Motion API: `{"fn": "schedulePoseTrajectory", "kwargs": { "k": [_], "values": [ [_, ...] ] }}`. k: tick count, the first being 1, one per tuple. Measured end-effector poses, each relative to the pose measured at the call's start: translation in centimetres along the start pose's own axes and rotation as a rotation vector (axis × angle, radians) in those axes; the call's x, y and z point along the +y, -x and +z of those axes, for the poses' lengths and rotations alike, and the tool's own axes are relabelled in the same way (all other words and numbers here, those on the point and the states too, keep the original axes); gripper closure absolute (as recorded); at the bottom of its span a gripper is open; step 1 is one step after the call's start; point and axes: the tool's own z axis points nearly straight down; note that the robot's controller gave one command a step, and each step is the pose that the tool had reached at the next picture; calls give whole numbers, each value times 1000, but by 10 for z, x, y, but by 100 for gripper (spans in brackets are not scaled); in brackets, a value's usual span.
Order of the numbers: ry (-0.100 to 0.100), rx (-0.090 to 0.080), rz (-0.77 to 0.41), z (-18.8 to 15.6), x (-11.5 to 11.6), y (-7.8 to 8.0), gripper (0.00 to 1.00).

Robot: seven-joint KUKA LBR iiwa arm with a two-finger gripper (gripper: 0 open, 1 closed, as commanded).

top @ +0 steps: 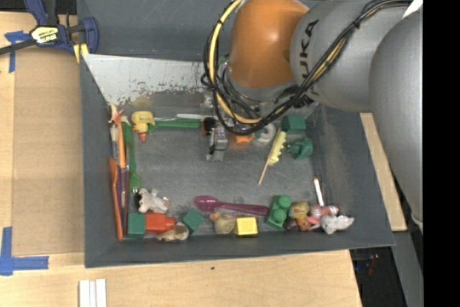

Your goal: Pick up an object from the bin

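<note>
Starting at the left of the bin (pixel 97 176), a green rod (pixel 176 124) with a yellow end piece (pixel 141 120) lay with its right end just beside the jaws, which hung low over the bare middle; whether they were apart or together could not be told. Just right of them lay a small orange piece (pixel 241 139), then a cream toothed strip (pixel 273 151) and green blocks (pixel 298 147). The pick looked like the rod or the orange piece, so the jaws needed centring squarely on one, clear of the other, before closing.
</note>
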Motion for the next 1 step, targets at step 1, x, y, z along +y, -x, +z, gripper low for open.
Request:
{"fn": "schedulePoseTrajectory", "kwargs": {
  "k": [1],
  "values": [
    [1, -9, 2, -5, 0, 2, 0]
  ]
}}
